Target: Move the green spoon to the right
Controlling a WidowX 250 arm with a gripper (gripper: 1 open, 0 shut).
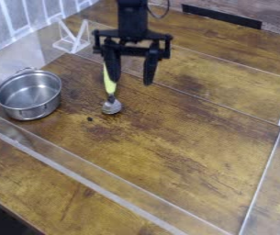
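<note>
Worn wooden table (191,138) ringed by low clear acrylic walls. Steel pot (28,94) sits at its left side. Green spoon (110,95) lies just right of the pot, grey bowl toward the camera, handle pointing away. Gripper (129,77) points down over the handle, fingers spread wide, gripping nothing.

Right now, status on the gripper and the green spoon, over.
Gripper open, fingers spread, pointing down. Green spoon on the table, handle beside one finger, not held. Steel pot off to the left; right side unobstructed.
</note>
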